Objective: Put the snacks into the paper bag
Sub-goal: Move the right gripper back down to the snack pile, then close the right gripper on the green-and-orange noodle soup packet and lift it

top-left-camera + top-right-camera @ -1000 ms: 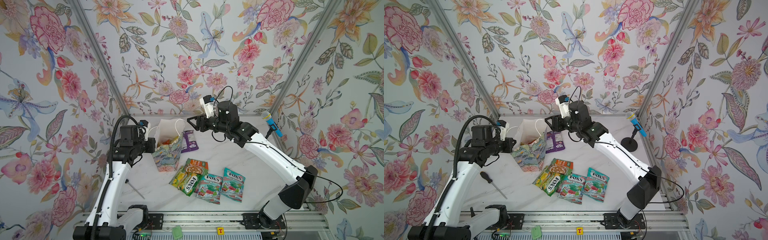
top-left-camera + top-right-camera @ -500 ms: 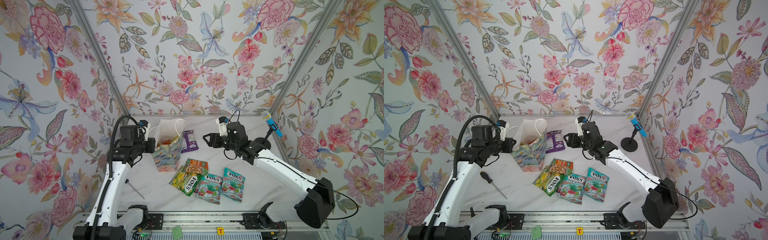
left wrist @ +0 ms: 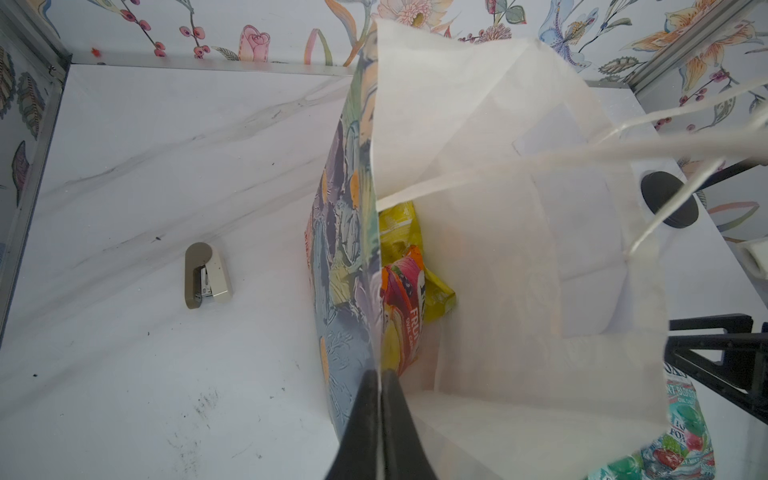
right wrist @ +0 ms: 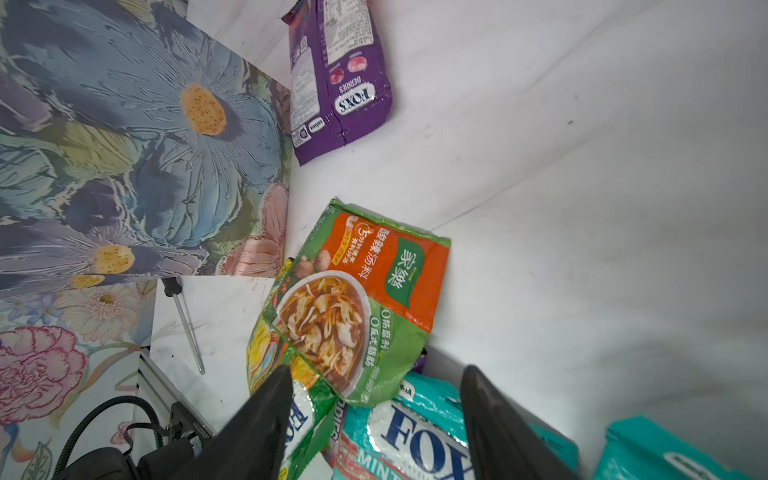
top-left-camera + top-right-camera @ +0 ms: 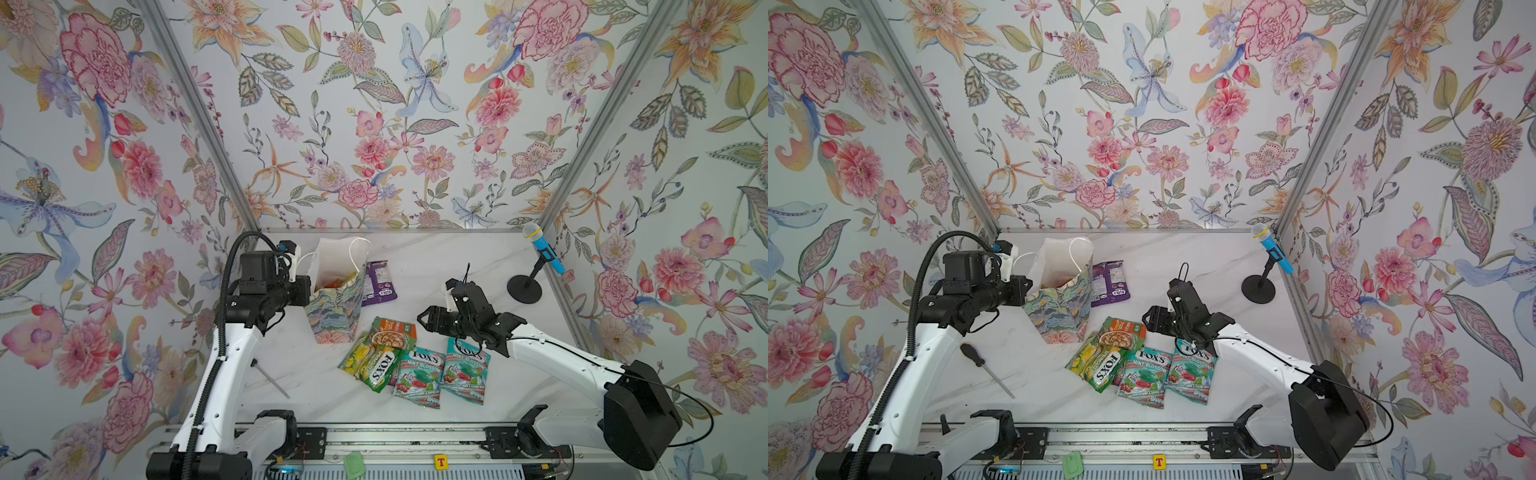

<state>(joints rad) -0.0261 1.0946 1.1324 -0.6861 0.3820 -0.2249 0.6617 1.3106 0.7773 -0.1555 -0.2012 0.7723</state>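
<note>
In both top views the paper bag (image 5: 336, 299) stands upright toward the back left of the bench (image 5: 457, 257). The left gripper (image 5: 308, 286) is at its rim, and the right gripper (image 5: 424, 321) hovers with jaws spread and empty just above the pile of snacks (image 5: 399, 361) in front of the bag. A purple pouch (image 5: 378, 282) lies apart, just beside the bag's right side. The pouches overlap, so a grab could lift two or drag a neighbour, and a loaded reach could knock the light bag. A screwdriver (image 5: 986, 368) lies left of the pile and a toy microphone (image 5: 542, 251) stands far right, both off the likely path. In the left wrist view the jaws are pressed together, pinching the bag's side wall at the rim and holding the mouth open, with yellow and red pouches (image 3: 405, 291) at the bottom. If that thin paper slips or tears, the mouth would probably sag, and the cord handles (image 3: 685, 143) crossing the opening could snag a pouch. A stapler (image 3: 205, 276) lies on the bench outside the bag, out of the way. In the right wrist view the spread jaws frame an orange-and-green soup packet (image 4: 357, 299). It rests on a yellow-green pouch (image 4: 266, 349) and a teal mint pouch (image 4: 415, 432), and its glossy film may slide out of a shallow pinch.
</note>
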